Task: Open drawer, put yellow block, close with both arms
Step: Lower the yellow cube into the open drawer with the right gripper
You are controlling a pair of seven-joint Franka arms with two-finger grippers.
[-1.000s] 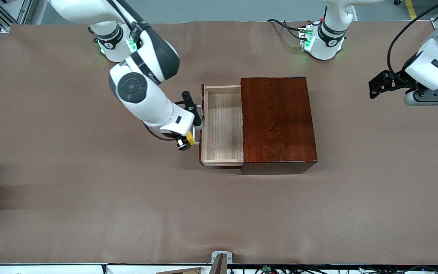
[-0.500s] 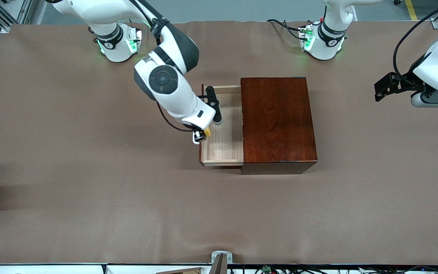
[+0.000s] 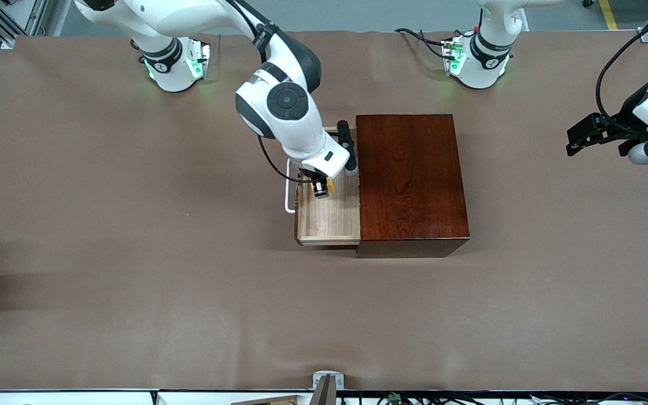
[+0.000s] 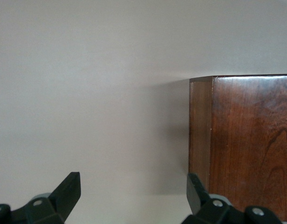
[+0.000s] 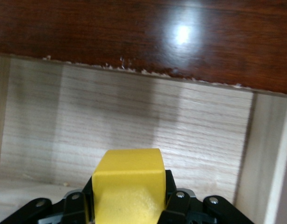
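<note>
I see the right gripper [image 3: 322,188] clamped on the small yellow cube [image 5: 129,179], hanging over the pulled-out pale-wood drawer tray [image 3: 329,216] of the glossy reddish-brown wooden box [image 3: 408,180], forearm sloping down from its base toward the box. The left gripper [image 4: 134,196] waits over the table at the left arm's end, away from the box, fingers spread wide.

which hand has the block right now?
The right hand, shut on the yellow block over the open drawer. The left hand is open and empty, up at its own end of the table.
</note>
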